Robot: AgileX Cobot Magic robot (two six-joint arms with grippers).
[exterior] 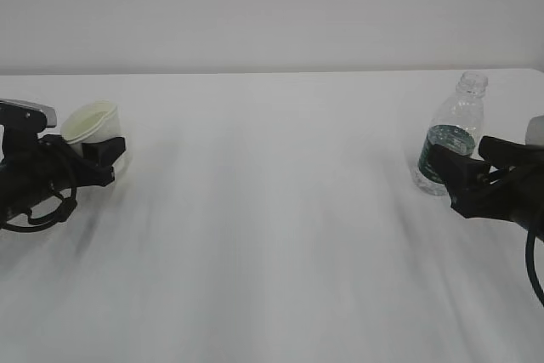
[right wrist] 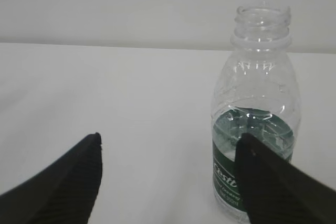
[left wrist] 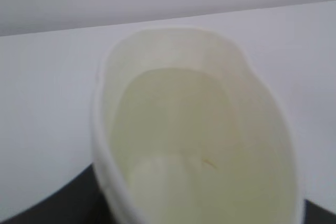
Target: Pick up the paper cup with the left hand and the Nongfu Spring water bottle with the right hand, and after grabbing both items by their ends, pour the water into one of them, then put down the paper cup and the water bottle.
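The white paper cup is at the far left, tipped so that its cream inside faces the camera. My left gripper is shut on its lower body. In the left wrist view the cup fills the frame, its rim squeezed to an oval, with a black finger at the bottom corner. The clear, capless water bottle stands upright on the right, with water in its lower part. My right gripper is open just in front of it. In the right wrist view the bottle stands partly behind the right finger, not between the jaws.
The white table runs between the two arms and ends at a pale wall behind. The bottle stands near the table's back right corner.
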